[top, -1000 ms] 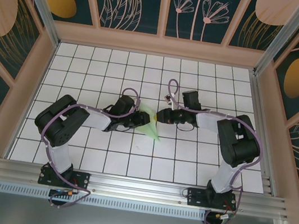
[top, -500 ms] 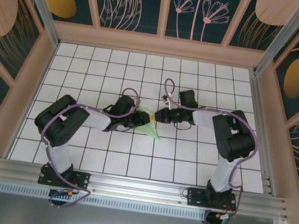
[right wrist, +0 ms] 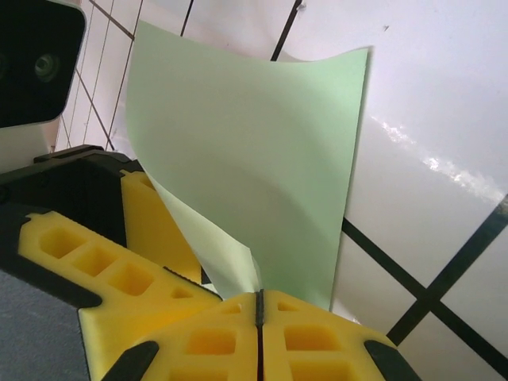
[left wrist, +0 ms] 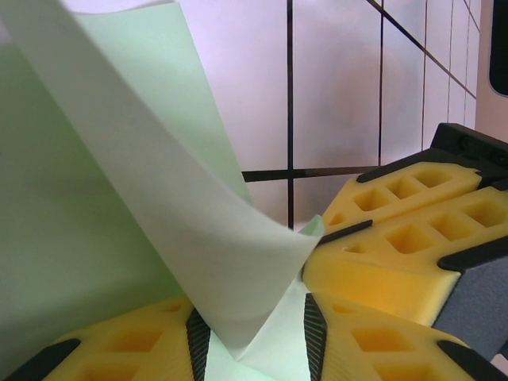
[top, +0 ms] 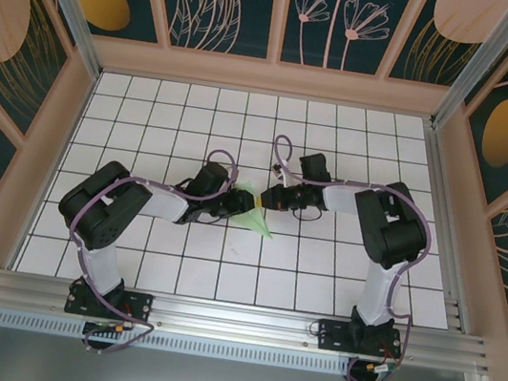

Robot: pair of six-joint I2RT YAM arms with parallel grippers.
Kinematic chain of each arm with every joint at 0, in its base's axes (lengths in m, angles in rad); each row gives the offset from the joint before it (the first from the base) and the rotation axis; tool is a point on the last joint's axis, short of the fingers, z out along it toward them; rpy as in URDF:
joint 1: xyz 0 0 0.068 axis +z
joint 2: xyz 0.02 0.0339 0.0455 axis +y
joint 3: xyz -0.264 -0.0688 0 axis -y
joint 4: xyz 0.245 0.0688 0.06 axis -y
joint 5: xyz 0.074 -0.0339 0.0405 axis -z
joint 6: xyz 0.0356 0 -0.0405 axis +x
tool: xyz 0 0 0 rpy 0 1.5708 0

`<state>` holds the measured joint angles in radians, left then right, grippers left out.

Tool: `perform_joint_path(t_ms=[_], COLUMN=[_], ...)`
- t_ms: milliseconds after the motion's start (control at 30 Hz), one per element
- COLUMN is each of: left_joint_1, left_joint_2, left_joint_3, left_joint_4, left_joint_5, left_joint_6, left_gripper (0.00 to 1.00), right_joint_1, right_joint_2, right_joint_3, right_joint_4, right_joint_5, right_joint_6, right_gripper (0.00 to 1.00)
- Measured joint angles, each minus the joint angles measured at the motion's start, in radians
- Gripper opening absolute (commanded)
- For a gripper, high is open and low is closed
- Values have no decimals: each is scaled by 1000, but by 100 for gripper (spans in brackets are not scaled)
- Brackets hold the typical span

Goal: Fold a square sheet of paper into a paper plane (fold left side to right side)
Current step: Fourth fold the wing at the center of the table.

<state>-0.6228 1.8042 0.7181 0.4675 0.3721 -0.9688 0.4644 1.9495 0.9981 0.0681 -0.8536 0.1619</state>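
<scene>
Lies at the middle of the table (top: 319, 269): square sheet of paper (top: 255, 215), thin, light, floppy. Pinched at one edge by right gripper (right wrist: 259, 305), fingers together; straddled by left gripper (left wrist: 252, 349), fingers apart. Wants gentle edge grips.

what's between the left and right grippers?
The square sheet of paper sits between the left gripper and right gripper, seen in the top external view. The right one pinches it.
</scene>
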Motion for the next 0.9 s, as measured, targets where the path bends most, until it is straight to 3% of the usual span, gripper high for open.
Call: perform_joint_path(t_ms=[567,900], left_joint_1=[0,8], left_joint_2=[-151,-135], left_joint_3=[-23,-23], left_joint_4=[-117,-192], left_joint_5=[-48,-113], left_joint_6=[34,49], left_gripper=[45,44], right_joint_1=[7,11], right_joint_2=[13,13], right_joint_3=[14,14], right_joint_4=[-23,-23], right_joint_5=[0,1], right_joint_6=[-7,-7], right_gripper=[10,10])
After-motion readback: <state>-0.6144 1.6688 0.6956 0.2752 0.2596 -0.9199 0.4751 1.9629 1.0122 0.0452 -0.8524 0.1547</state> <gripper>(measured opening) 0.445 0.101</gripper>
